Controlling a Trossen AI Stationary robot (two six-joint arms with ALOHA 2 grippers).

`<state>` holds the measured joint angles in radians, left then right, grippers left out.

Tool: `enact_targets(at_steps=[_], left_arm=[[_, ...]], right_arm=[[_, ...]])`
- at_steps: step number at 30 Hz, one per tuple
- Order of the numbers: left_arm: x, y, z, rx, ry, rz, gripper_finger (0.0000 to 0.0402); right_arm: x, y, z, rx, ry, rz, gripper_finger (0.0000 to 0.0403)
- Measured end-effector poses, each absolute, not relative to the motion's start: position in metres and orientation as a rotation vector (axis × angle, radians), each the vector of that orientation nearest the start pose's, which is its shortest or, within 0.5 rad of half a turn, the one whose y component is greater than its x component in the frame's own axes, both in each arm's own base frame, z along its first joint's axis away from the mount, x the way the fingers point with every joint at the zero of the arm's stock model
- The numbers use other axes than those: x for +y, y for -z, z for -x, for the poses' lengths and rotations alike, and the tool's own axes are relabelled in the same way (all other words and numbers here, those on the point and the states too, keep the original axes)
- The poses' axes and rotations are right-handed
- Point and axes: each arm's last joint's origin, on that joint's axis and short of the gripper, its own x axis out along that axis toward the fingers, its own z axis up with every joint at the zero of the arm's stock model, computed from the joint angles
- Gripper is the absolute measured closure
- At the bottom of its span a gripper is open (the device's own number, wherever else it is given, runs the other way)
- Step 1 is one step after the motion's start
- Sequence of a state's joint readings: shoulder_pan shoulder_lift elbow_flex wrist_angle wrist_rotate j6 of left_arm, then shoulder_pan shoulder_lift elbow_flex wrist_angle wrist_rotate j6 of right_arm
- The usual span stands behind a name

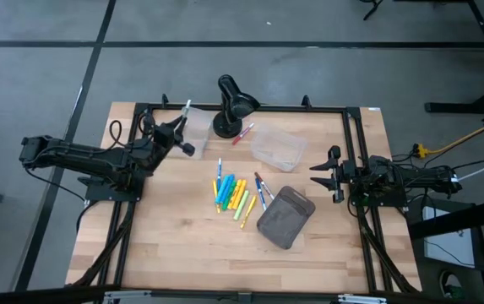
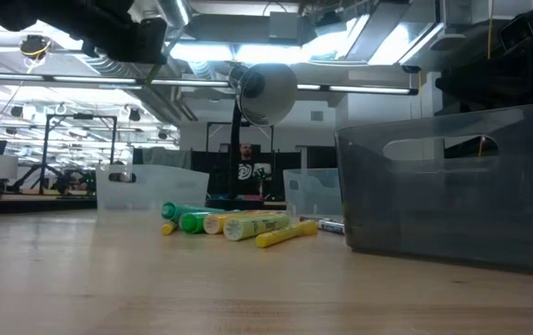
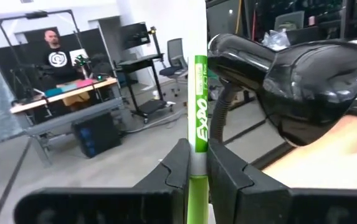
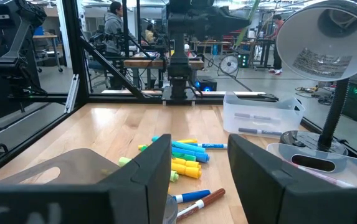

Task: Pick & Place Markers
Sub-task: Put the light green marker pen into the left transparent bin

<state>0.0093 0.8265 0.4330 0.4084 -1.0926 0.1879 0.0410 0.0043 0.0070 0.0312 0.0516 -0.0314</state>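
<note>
A pile of markers in yellow, green and blue lies mid-table, also seen in the right wrist view and the low view. A red marker lies by the lamp's base. My left gripper hovers at the far left beside a small clear bin, shut on a green marker. My right gripper waits at the right edge, open, with nothing between its fingers. My left gripper pinches the green marker's barrel just below its EXPO print, between the two fingers. The fingers reach about level from the table's left and lie across the marker. It is lifted clear of the table, one end jutting toward the far edge.
A black desk lamp stands at the far middle. A second clear bin sits right of it. A grey translucent container lies near the pile's right. Bare wood spreads along the near edge. People show in the room beyond.
</note>
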Motion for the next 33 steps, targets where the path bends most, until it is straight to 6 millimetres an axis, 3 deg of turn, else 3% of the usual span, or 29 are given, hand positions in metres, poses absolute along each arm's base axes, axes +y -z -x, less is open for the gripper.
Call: enact_targets(at_steps=[19, 28, 33], left_arm=[[0.037, -0.248, -0.177, 0.167, -1.104, -0.127, 0.0373], [0.060, -0.256, -0.173, 0.386, -1.072, 0.096, 0.0373], [0.076, -0.249, -0.175, 0.484, -1.022, 0.217, 0.0373]], right_arm=[[0.003, -0.169, -0.097, -0.034, 0.011, 0.030, 0.0246], [0.003, -0.169, -0.097, -0.034, 0.011, 0.030, 0.0246], [0.003, -0.169, -0.097, -0.034, 0.011, 0.030, 0.0246]])
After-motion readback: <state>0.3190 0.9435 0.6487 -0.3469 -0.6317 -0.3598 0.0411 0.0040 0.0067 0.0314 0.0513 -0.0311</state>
